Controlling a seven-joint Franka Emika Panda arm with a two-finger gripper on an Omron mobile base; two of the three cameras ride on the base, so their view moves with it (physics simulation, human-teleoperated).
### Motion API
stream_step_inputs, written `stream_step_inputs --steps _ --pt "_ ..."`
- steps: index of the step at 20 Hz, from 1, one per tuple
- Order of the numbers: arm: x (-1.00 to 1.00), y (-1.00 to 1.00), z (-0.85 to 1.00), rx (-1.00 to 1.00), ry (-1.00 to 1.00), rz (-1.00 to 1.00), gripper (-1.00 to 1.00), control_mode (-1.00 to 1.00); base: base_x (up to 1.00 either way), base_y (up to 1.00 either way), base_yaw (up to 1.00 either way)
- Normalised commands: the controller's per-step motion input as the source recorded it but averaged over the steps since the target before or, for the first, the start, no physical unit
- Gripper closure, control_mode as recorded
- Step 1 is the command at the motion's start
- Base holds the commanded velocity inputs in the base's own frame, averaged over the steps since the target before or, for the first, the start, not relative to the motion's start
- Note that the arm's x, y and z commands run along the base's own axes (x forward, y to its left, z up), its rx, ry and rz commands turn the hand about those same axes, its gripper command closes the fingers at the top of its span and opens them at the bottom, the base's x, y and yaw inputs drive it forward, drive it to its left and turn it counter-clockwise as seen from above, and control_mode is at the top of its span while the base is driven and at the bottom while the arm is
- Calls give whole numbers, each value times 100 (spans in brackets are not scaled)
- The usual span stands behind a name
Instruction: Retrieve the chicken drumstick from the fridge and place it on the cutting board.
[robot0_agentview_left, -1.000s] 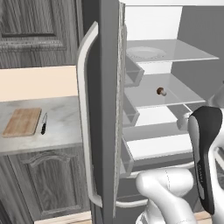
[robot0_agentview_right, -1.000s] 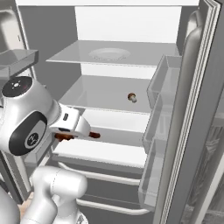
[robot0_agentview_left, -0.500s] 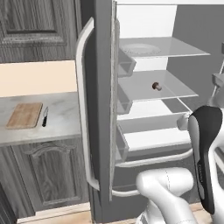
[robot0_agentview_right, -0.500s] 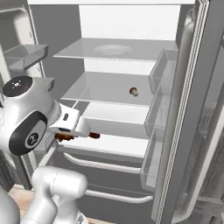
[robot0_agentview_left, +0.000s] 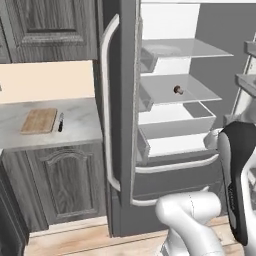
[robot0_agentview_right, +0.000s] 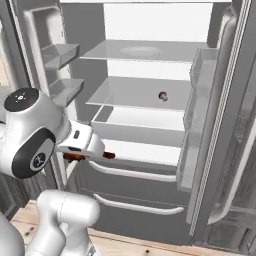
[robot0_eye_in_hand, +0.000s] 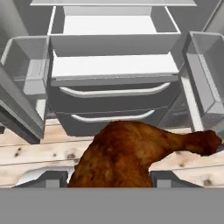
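since the earlier frames the whole scene is shifting in both base views, so the base is driving; the fridge (robot0_agentview_right: 150, 100) is sitting a little farther off and more counter is showing at 9 o'clock in the left base view. gripper (robot0_agentview_right: 92, 155) is staying clamped narrow on the chicken drumstick (robot0_eye_in_hand: 131, 153), out in front of the lower drawers. in the hand view the drumstick is lying across the fingers, thick end at 7 o'clock, thin end pointing to 3 o'clock, wood floor (robot0_eye_in_hand: 35, 157) behind it. fridge doors are standing open. small dark round object (robot0_agentview_right: 162, 96) is resting on the middle glass shelf. cutting board (robot0_agentview_left: 39, 120) is lying on the counter (robot0_agentview_left: 80, 127), black-handled knife (robot0_agentview_left: 60, 122) just beside it at 3 o'clock.
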Motion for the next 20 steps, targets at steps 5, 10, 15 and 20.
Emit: stream_step_inputs --steps 5,10,15,20 --pt "0 0 0 0 0 0 100 100 -21 95 2" --pt "0 0 0 0 0 0 100 100 -5 100 2" --pt "0 0 0 0 0 0 100 100 -1 96 3" --pt "0 0 0 0 0 0 100 100 2 61 4"
